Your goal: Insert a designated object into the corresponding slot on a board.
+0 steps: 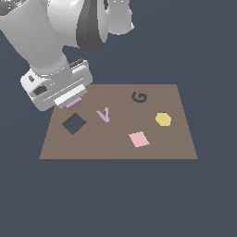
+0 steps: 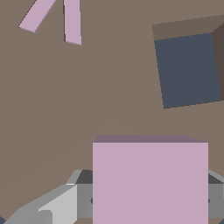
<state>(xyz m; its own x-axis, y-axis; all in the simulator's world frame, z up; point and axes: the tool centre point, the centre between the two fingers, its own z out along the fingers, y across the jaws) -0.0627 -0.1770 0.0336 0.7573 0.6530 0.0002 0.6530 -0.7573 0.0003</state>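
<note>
The claw [image 1: 72, 99] pinches the lilac block [image 2: 150, 179] just above the board [image 1: 176, 143], near the square slot [image 1: 74, 123], which lies toward 6 o'clock in the exterior view. Shift over it, match the diamond turn, then lower squarely.

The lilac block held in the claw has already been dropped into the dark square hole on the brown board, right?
Not quite. The lilac block is held in the claw, but it is not in the dark square hole. The wrist view shows the hole open and empty, apart from the block, and the exterior view shows the block off to one side of it above the brown board.
</note>
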